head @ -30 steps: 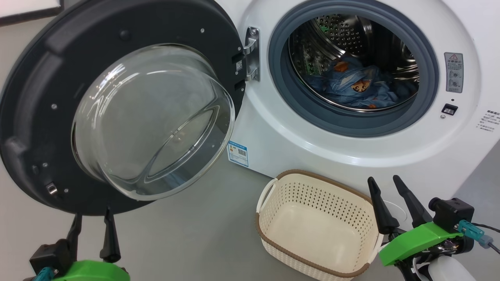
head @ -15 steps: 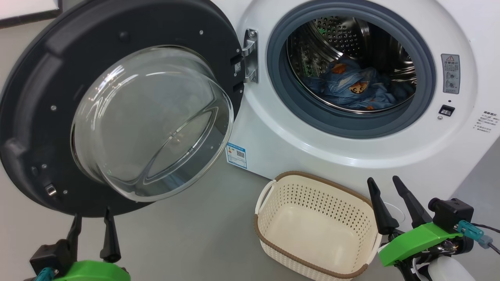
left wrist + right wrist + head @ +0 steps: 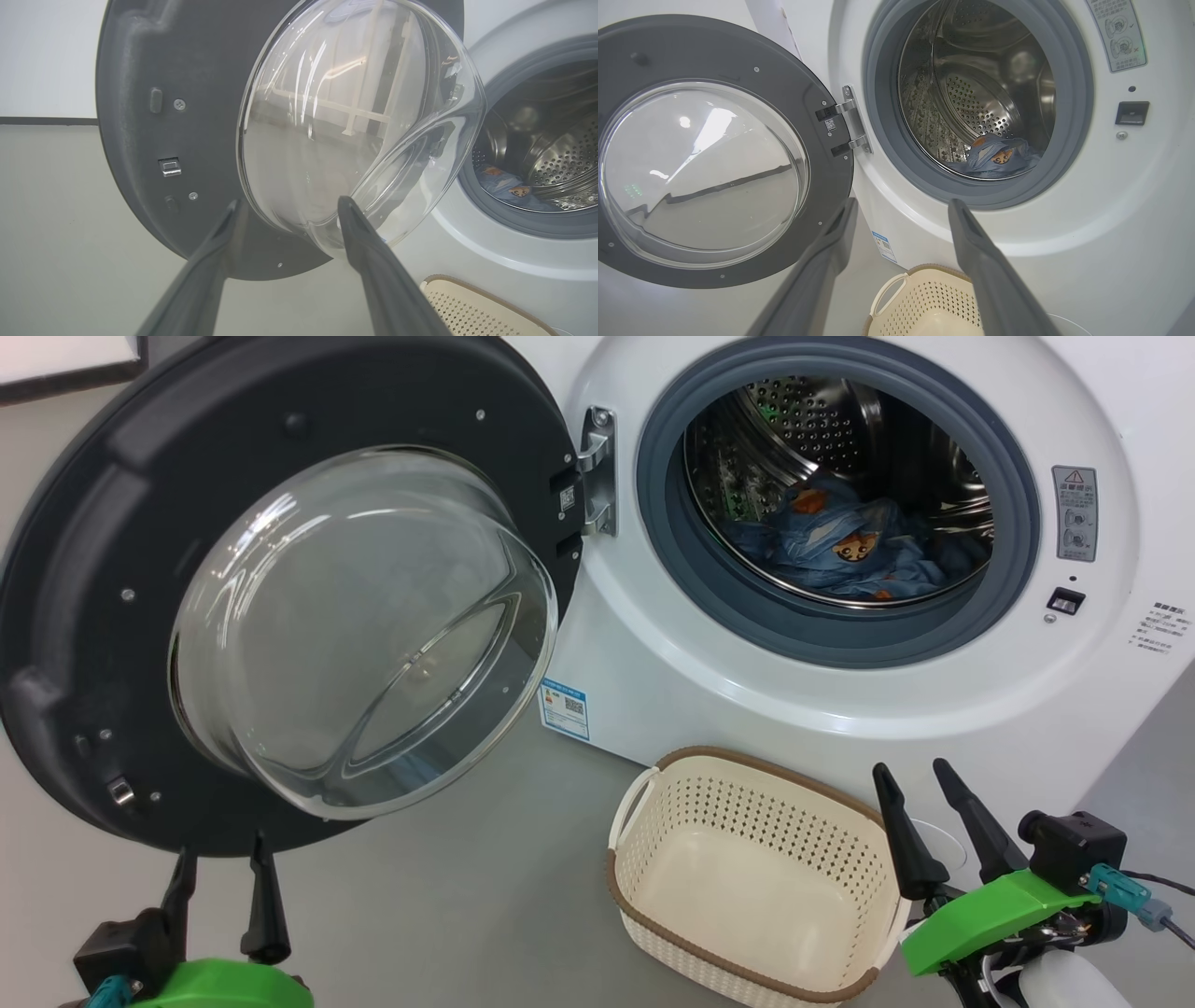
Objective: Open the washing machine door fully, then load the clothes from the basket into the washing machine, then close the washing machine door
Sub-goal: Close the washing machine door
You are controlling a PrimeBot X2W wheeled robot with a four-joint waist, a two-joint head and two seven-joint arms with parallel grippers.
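Two containers: the washer [image 3: 709, 691], its door [image 3: 84, 569] swung wide at the washer's left, and the basket [image 3: 747, 814] in front of the washer, bare inside. Clothes [image 3: 840, 555] lie low in the washer's drum [image 3: 803, 411]. Left gripper [image 3: 220, 847] and right gripper [image 3: 908, 768], before the washer, spread wide, gripping nothing.
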